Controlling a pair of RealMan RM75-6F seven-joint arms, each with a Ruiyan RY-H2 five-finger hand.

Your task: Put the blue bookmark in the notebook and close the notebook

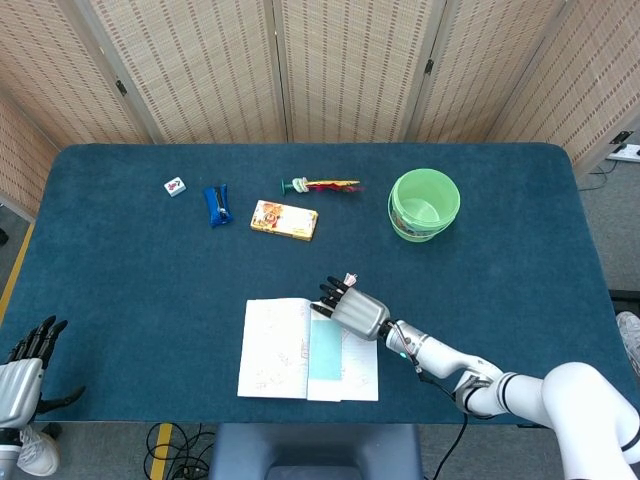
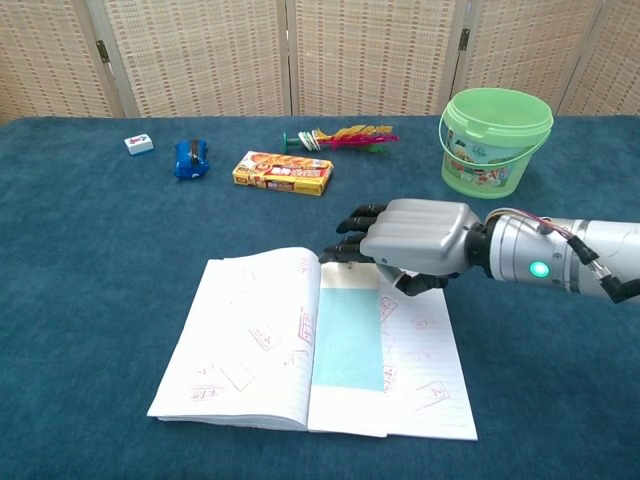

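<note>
The blue bookmark [image 2: 349, 336] lies lengthwise beside the notebook's [image 2: 250, 345] spine, just beneath the right hand [image 2: 415, 245], whose fingers are loosely curled, holding nothing.

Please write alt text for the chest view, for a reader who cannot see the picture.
The right hand rests on the top edge of an open notebook, where a blue bookmark lies on the right page. Behind, on the blue table, stand a green bucket and small items.
</note>
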